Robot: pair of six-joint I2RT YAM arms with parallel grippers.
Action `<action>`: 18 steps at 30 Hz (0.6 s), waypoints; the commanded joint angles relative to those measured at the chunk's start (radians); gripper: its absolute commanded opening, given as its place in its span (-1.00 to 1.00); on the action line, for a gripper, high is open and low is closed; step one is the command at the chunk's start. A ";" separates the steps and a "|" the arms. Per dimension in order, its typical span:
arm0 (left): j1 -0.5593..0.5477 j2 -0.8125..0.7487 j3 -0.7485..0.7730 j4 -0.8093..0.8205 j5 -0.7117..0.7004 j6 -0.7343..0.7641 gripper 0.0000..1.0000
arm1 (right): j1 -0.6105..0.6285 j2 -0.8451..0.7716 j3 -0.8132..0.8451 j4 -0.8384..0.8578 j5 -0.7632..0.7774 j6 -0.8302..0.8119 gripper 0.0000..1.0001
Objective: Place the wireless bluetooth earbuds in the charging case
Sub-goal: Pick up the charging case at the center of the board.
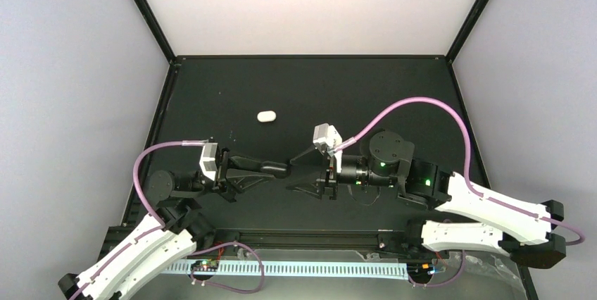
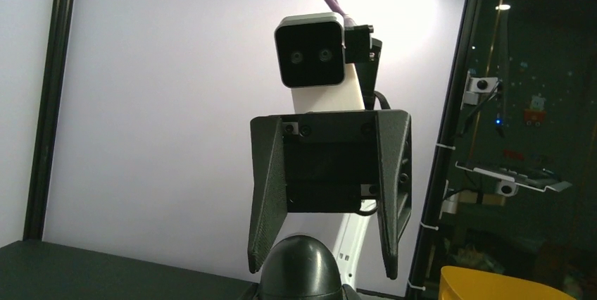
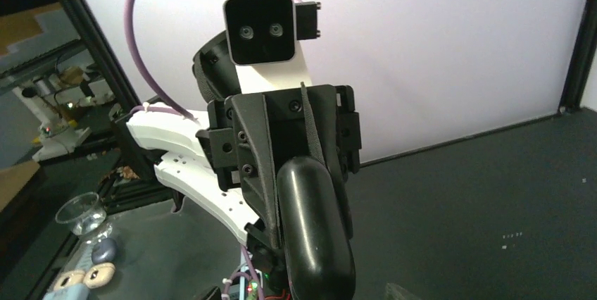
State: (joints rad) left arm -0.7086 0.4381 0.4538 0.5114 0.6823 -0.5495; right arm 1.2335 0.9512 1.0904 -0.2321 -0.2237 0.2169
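left fingers (image 3: 260,152) grip the black case (image 3: 315,229) mid-air; right fingers (image 2: 267,201) gape open beside its tip. no earbuds visible anywhere; white case (image 1: 265,116) sits on the table (image 1: 394,96). next prob. needs the right to pinch the lid open w/o twisting the case loose.

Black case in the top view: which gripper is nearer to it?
Left. The left gripper is shut on the black case, holding it out sideways. The right gripper faces it, jaws open, fingertips flanking its free end; contact is unclear.
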 commanded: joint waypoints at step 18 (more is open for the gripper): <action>-0.006 -0.014 0.012 0.005 0.021 0.025 -0.96 | -0.004 0.072 0.072 0.055 -0.078 0.011 -0.60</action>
State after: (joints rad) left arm -0.7086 0.4252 0.4534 0.5259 0.7036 -0.5488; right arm 1.2316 1.0267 1.1347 -0.2077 -0.2733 0.2371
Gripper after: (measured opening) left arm 0.222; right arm 0.227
